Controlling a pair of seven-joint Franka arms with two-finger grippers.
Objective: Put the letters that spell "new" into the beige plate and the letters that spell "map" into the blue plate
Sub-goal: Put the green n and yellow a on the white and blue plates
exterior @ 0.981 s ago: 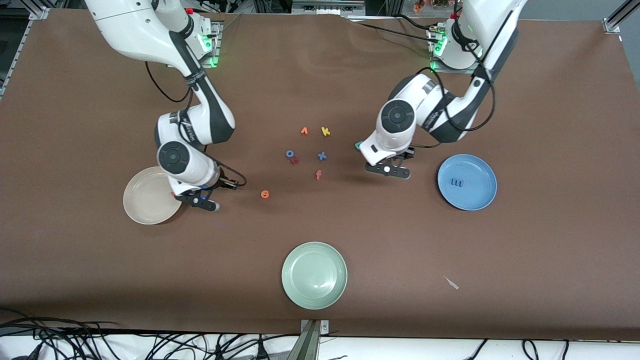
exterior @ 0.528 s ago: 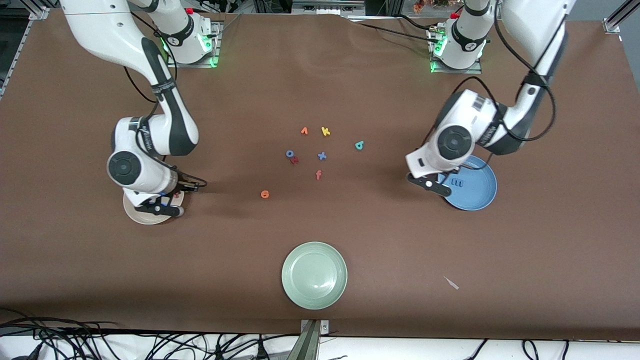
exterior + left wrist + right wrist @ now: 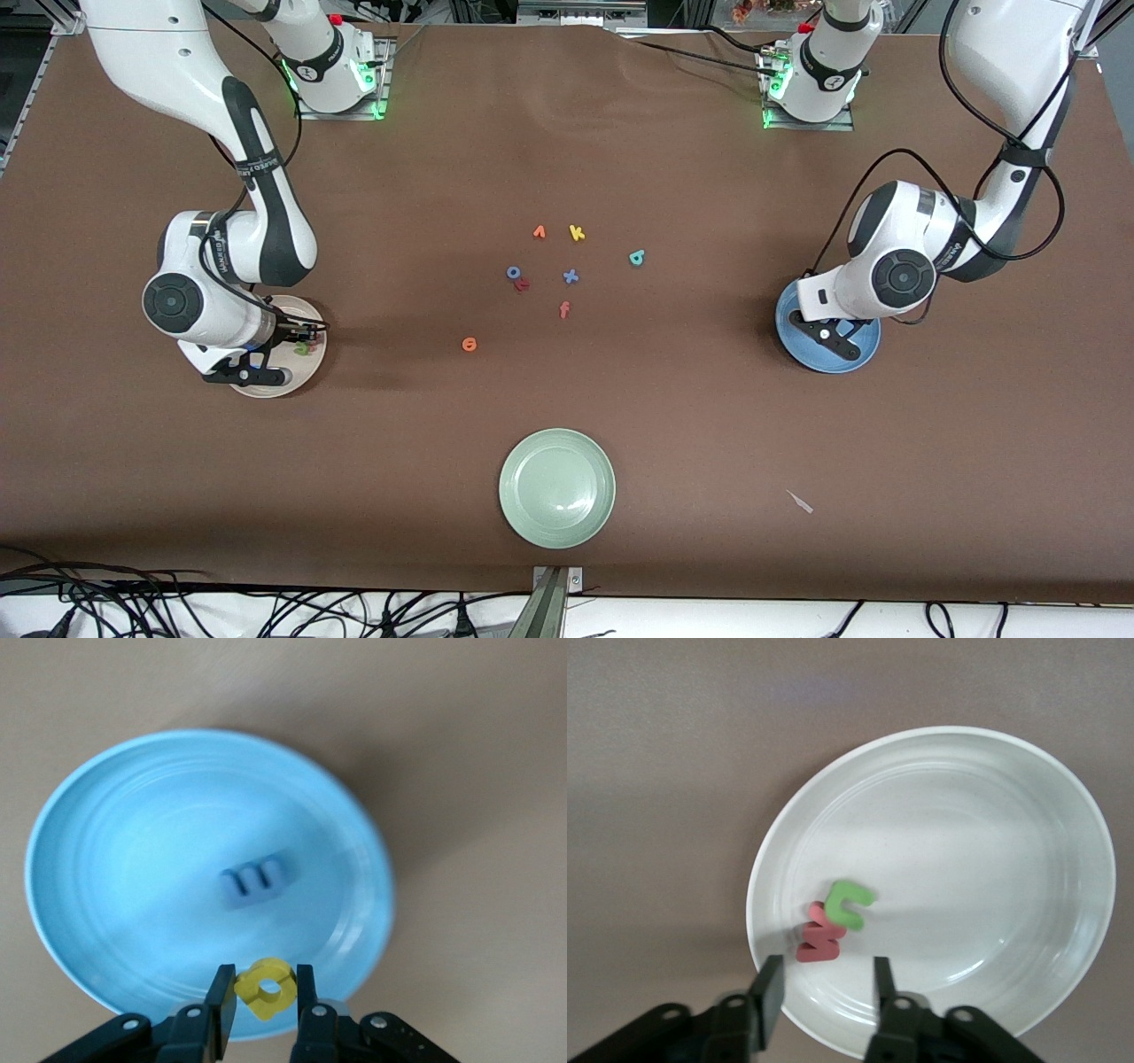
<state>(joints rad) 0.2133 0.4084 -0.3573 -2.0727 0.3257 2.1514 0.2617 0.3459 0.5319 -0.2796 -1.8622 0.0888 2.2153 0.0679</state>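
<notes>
Blue plate (image 3: 97, 815) has the blue m (image 3: 254, 879) lying in its middle, and the left gripper (image 3: 261, 992) over it is clamped on the little yellow a (image 3: 264, 988). Over the beige plate (image 3: 1010, 833), the right gripper (image 3: 822, 988) has its fingers apart, with the green n (image 3: 849, 902) resting against the red w (image 3: 821, 935) in the plate.

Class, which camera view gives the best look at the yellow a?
The left wrist view: the yellow a sits clear between the left pincer's fingers, over the blue plate. The front view hides it under the arm; the right wrist view misses it.
</notes>
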